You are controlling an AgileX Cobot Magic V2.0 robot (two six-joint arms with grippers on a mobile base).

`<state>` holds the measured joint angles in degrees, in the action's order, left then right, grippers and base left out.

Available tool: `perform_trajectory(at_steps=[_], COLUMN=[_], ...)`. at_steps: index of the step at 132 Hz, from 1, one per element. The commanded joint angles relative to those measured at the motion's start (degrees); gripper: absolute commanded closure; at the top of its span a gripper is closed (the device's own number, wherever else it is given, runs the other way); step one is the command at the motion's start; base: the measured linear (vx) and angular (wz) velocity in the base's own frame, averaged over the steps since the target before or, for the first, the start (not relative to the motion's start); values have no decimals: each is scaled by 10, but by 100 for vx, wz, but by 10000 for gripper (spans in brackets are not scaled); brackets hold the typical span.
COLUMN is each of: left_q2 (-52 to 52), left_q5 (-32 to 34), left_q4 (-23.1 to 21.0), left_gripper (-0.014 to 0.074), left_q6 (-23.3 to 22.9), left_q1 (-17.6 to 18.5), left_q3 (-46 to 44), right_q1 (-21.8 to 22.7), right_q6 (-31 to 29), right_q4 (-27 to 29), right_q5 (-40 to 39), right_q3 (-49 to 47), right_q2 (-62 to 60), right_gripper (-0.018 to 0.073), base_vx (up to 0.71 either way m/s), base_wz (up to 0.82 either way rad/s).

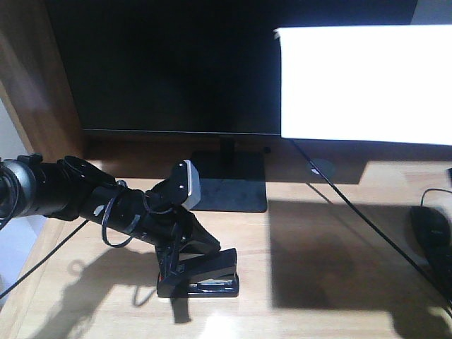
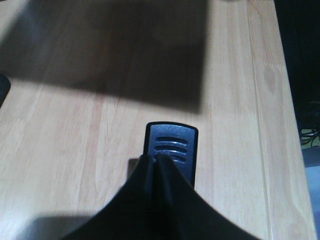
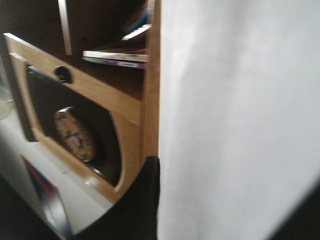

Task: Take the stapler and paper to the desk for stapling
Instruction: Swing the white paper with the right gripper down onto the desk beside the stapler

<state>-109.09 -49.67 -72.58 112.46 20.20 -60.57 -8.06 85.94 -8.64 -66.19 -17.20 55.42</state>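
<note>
The black stapler (image 1: 203,277) rests on the light wooden desk (image 1: 318,282), in front of the monitor stand. My left gripper (image 1: 169,272) comes down onto its rear end. In the left wrist view the left gripper (image 2: 154,160) has its dark fingers pressed together over the stapler (image 2: 172,142), whose ridged front end sticks out beyond them. The large white paper (image 1: 364,85) hangs in the air at the upper right, above the desk. In the right wrist view my right gripper (image 3: 159,167) is shut on the paper (image 3: 235,115) at its edge. One finger (image 3: 147,200) shows, and the sheet hides the other.
A black monitor (image 1: 176,63) on a black stand (image 1: 229,180) fills the back of the desk. A black mouse (image 1: 431,229) and cables (image 1: 367,219) lie at the right. The right wrist view shows a wooden shelf (image 3: 150,75) with books (image 3: 117,56) and a round clock (image 3: 75,134).
</note>
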Motion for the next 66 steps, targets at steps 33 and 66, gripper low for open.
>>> perform_trajectory(at_steps=[33,66], left_q2=[26,26], left_q5=[-24,-24], left_q4=[-30,-30], left_gripper=[603,603], left_q6=[0,0], left_q1=[3,3], left_q3=[-14,-14], right_q1=[146,236], right_q6=[102,144], right_q4=[-232,-505], right_q5=[-109,-109], right_q3=[-18,-18], right_q2=[113,171], right_gripper=[562,562], base_vx=[0,0], base_wz=[0,0])
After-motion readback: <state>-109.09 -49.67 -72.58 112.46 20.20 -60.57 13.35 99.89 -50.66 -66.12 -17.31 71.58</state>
